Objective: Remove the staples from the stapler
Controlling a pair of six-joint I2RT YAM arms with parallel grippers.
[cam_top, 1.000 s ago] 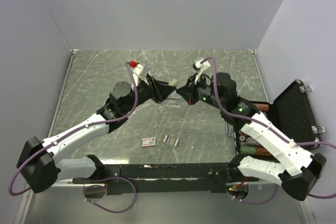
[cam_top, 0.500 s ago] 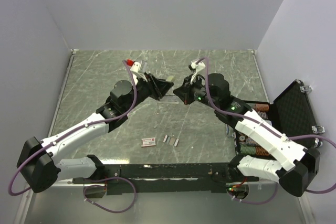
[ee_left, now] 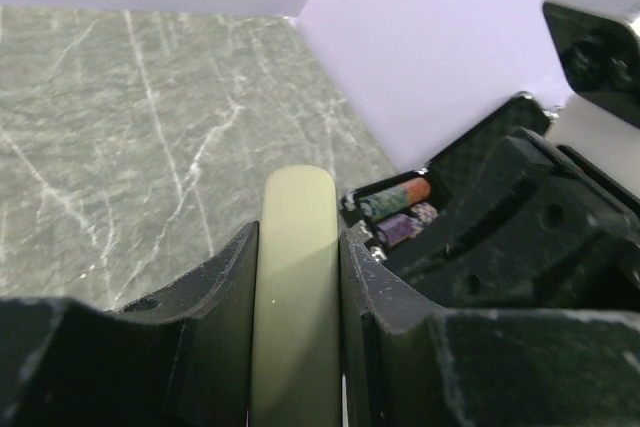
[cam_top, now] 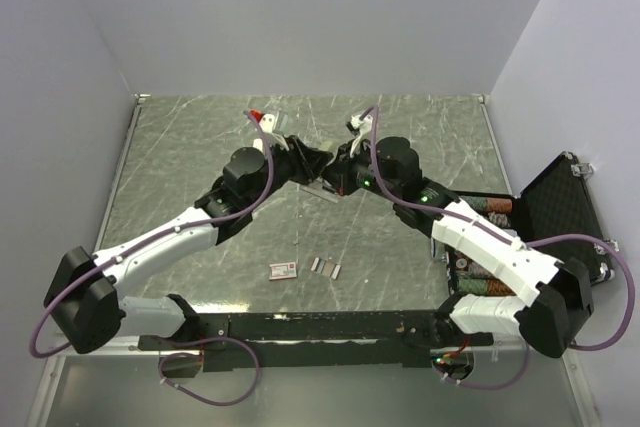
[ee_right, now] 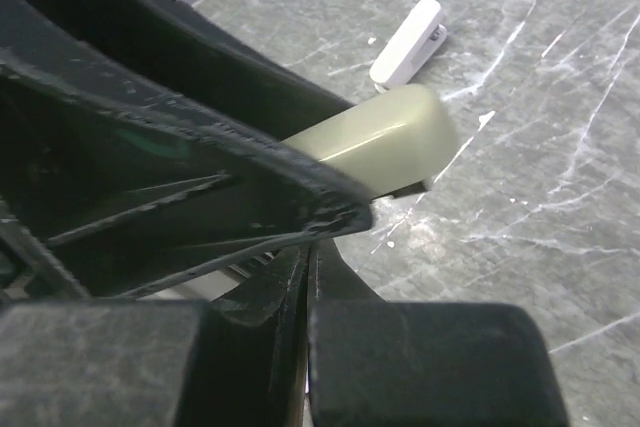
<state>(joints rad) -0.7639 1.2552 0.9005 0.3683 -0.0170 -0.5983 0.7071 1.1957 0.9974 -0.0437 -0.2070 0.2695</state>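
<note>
- Left gripper [ee_left: 297, 257]: clamped on the small elongated stapler [ee_left: 296, 197] with an olive-green top, held at upper centre of the overhead frame.
- Right gripper [ee_right: 306, 272]: fingers pressed together just beside the stapler's rounded end. Cannot tell whether anything is grasped.
- Short silver-grey metal staples [cam_top: 327, 267]: lying on the grey marbled table [cam_top: 180, 167] at lower centre, beside a small red-and-white flat box [cam_top: 283, 269].

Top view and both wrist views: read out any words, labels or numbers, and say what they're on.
No text can be read in any view.
The red-and-white box: any print on it is too small to read.
The stapler: no marking on the part that shows.
</note>
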